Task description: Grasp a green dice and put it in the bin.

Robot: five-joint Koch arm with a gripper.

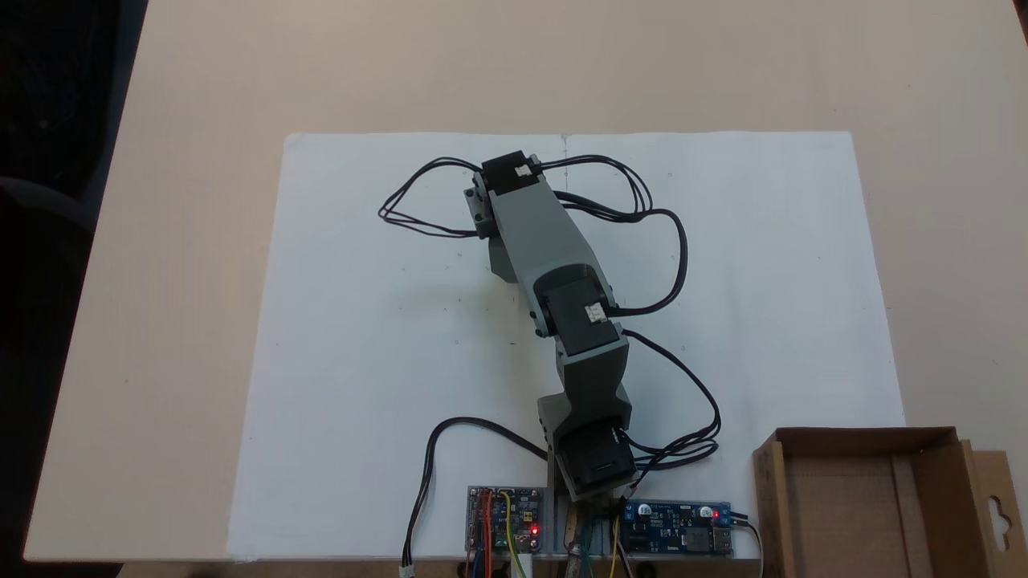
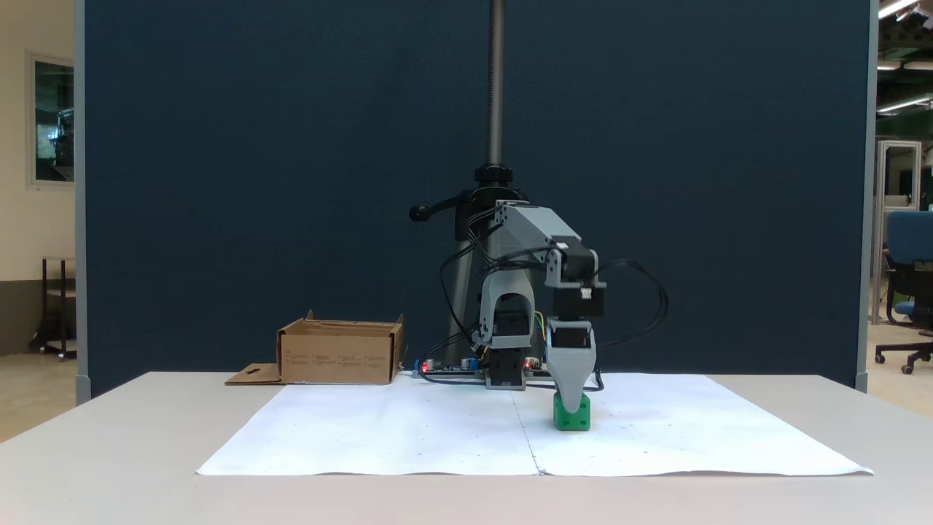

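Note:
In a fixed view from the front, the green dice rests on the white paper sheet, right of the sheet's middle crease. My gripper points straight down onto it, and its grey tip overlaps the top of the dice. One jaw stands behind the other, so I cannot tell whether they are closed on the dice. Seen from above, the arm reaches out over the paper and hides the dice beneath it. The bin is a brown cardboard box at the left behind the paper; from above, the bin lies at the lower right corner.
The white paper sheet covers the middle of the beige table. Circuit boards and black cables sit around the arm's base. A metal stand pole rises behind the arm. The bin's flap lies flat on the table.

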